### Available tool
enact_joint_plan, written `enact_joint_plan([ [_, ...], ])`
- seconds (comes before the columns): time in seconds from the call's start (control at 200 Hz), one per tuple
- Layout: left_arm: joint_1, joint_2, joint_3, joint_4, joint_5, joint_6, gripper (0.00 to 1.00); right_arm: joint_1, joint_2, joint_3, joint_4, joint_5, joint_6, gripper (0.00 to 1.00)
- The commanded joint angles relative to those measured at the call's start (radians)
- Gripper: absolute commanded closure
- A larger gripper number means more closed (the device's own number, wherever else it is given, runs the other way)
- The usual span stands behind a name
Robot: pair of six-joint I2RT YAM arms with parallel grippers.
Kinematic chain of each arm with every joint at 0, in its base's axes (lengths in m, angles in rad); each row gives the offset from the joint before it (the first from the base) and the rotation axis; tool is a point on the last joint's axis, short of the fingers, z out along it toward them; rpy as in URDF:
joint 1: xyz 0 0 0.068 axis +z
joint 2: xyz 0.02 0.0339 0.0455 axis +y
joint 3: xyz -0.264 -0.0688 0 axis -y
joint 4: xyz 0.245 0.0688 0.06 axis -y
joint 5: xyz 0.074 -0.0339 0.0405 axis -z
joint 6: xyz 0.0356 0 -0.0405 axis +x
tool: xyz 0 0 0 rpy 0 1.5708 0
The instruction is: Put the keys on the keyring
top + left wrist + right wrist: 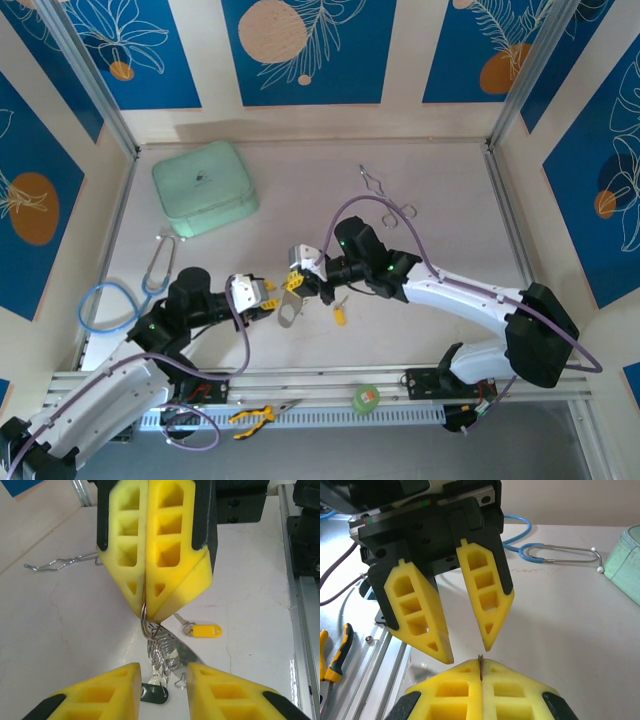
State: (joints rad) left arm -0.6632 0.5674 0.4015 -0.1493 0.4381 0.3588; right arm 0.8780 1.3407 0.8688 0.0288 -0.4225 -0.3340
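My right gripper [296,280] [146,612] [481,672] is shut on the silvery keyring [144,621] [481,664], pinching its rim edge-on. The link chain [161,647] and a flat metal tag dangle below it [289,312]. My left gripper [268,296] [162,675] [466,652] is open, its fingers [107,690] just short of the keyring without touching it. The black-headed key [154,694] lies under the chain; whether it is on the ring I cannot tell. The yellow-headed key [202,630] [340,316] lies loose on the table just beyond.
A mint case [205,187] sits at the back left and a blue stethoscope [110,300] [555,552] by the left wall. Silver forceps [385,195] [60,562] lie at the back. Yellow pliers [252,414] and a green tape roll [367,398] rest on the front rail.
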Motion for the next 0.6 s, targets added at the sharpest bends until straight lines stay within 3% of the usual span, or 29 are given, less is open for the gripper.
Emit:
enact_joint_plan([
  [0.0, -0.001, 0.012, 0.030, 0.043, 0.039, -0.027, 0.72, 0.012, 0.021, 0.046, -0.073, -0.013, -0.038, 1.00],
  [0.405, -0.001, 0.035, 0.027, 0.070, 0.040, -0.043, 0.78, 0.027, 0.053, 0.082, -0.110, -0.040, -0.059, 1.00],
  [0.595, -0.001, 0.038, 0.027, 0.083, 0.056, -0.052, 0.88, 0.033, 0.062, 0.090, -0.098, -0.052, -0.054, 1.00],
])
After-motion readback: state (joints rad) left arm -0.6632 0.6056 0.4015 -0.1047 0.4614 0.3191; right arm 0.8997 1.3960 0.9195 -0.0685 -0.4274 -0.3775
